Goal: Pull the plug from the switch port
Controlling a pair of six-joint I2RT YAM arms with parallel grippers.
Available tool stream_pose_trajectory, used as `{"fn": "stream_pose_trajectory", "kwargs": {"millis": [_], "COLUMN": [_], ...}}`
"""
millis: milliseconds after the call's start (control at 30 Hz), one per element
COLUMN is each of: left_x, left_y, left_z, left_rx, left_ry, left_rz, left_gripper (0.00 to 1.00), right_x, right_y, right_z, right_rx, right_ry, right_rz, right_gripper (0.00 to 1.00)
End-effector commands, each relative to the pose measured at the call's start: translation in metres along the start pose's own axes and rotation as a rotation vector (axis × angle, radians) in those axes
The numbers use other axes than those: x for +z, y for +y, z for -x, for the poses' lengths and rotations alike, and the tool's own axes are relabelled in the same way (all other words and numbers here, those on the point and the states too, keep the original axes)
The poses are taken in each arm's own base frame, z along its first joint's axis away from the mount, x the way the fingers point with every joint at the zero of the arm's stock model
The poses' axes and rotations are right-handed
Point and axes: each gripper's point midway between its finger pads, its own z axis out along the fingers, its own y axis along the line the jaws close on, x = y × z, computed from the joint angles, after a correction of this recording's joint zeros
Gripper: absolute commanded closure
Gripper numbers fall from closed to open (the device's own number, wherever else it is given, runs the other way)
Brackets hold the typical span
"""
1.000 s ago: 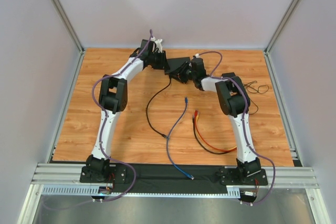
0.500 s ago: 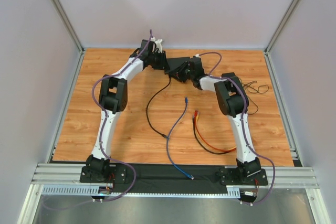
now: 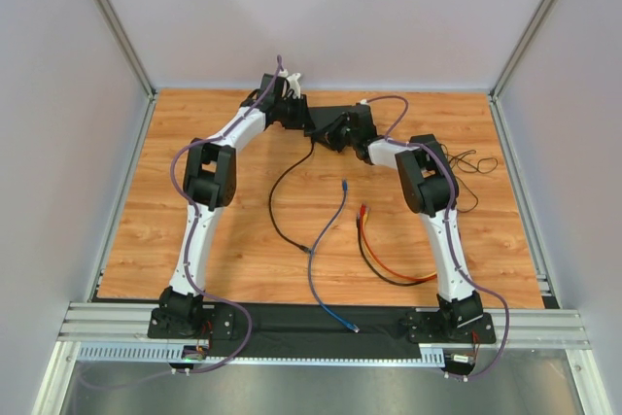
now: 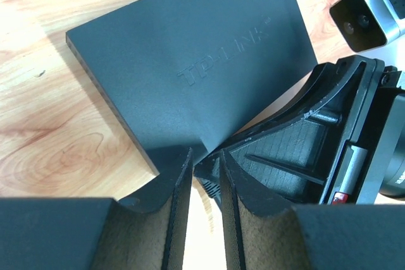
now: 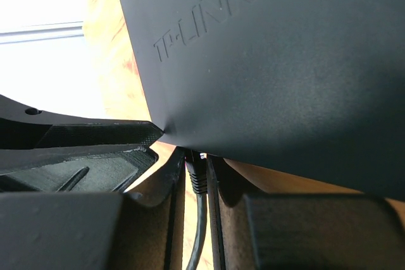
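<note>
Right hand (image 5: 196, 170) on TP-LINK switch (image 5: 285, 61) plug (image 5: 197, 181)

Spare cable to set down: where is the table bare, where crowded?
Bare: table between left arm and left wall, and between right arm and right wall. Crowded: cables mid-table; far middle, left tool on switch, right tool on plug.

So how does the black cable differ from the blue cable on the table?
The black cable runs up to the switch, its plug between the right gripper's fingers; the blue cable lies loose, its far end free. The black one bends in a wide curve; the blue one runs straighter. Both are thin and rest on the wooden table.
</note>
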Motion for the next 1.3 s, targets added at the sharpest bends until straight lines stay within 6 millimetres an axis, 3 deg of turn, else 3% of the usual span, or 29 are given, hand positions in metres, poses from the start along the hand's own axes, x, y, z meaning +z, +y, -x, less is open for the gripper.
{"fn": "stream_pose_trajectory", "kwargs": {"millis": [0,67,200,300,367,567,633,700,800,867,967,1000,1033,1067,1100,1133,1200,1267], "left_x": [0.007,0.008,0.011,0.014,0.014,0.015,0.015,0.015,0.015,0.015,0.012,0.0,-0.002,-0.008,-0.028,-0.031,-0.05,-0.054], "left_y": [0.003,0.004,0.007,0.007,0.007,0.007,0.007,0.006,0.006,0.005,0.003,-0.006,-0.001,0.003,-0.011,-0.003,-0.004,0.003], "left_z": [-0.015,-0.018,-0.02,-0.023,-0.022,-0.02,-0.02,-0.019,-0.021,-0.02,-0.019,0.002,-0.011,-0.007,0.02,0.007,0.022,0.02], "left_rx": [-0.056,-0.07,-0.081,-0.097,-0.1,-0.102,-0.099,-0.098,-0.1,-0.095,-0.07,-0.011,0.0,0.032,0.104,0.14,0.205,0.237], "left_ry": [0.05,0.056,0.069,0.082,0.083,0.077,0.075,0.075,0.078,0.076,0.071,0.009,0.024,0.001,-0.079,-0.063,-0.114,-0.109], "left_rz": [-0.002,0.002,0.012,0.005,0.001,0.003,0.0,-0.003,-0.005,-0.008,-0.016,-0.027,-0.01,0.03,0.034,0.064,0.113,0.152], "left_gripper": [0.69,0.69,0.7,0.7,0.7,0.7,0.7,0.7,0.7,0.7,0.71,0.69,0.68,0.67,0.66,0.65,0.64,0.64], "right_x": [0.003,0.003,-0.001,-0.003,-0.003,-0.02,-0.023,-0.021,-0.023,-0.024,-0.023,-0.023,-0.024,-0.024,-0.025,-0.025,-0.03,-0.036], "right_y": [-0.041,-0.036,-0.055,-0.057,-0.042,-0.031,-0.038,-0.027,-0.034,-0.019,-0.035,-0.036,-0.035,-0.035,-0.036,-0.037,-0.046,-0.04], "right_z": [-0.016,-0.016,-0.025,-0.027,-0.036,-0.043,-0.046,-0.042,-0.04,-0.042,-0.031,-0.029,-0.028,-0.026,-0.022,-0.021,-0.024,-0.026], "right_rx": [-0.012,-0.077,-0.113,-0.146,-0.104,-0.111,-0.084,-0.042,-0.056,0.001,-0.056,-0.061,-0.054,-0.049,-0.052,-0.059,-0.056,-0.061], "right_ry": [0.051,0.07,0.119,0.135,0.206,0.255,0.266,0.276,0.262,0.295,0.243,0.231,0.233,0.231,0.227,0.221,0.231,0.237], "right_rz": [-0.12,-0.103,-0.156,-0.166,-0.056,-0.043,-0.052,0.04,0.001,0.097,-0.003,-0.014,-0.011,-0.004,-0.006,-0.017,-0.043,-0.028], "right_gripper": [1.0,1.0,1.0,1.0,1.0,1.0,1.0,1.0,1.0,1.0,1.0,1.0,1.0,1.0,1.0,1.0,1.0,1.0]}}
